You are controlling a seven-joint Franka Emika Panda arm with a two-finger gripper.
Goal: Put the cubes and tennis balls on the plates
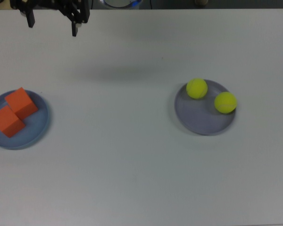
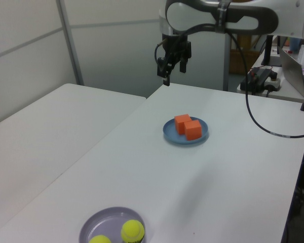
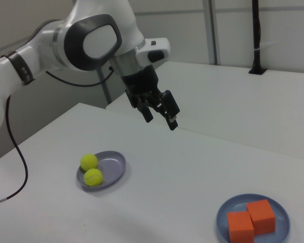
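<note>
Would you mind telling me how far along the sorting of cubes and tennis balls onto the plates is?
It looks finished. Both matte orange cubes sit side by side on the round light blue plate, and both fuzzy yellow-green tennis balls rest on the round lavender plate. The black two-finger gripper is open, holds nothing and hangs high above the white table. Nothing seems left to place.

Claw [image 1: 52,27] at top view's upper left, fingers apart, empty. Blue plate [image 1: 40,129] with cubes [image 1: 14,112] below it; lavender plate [image 1: 198,120] with tennis balls [image 1: 211,95] far right-below.
</note>
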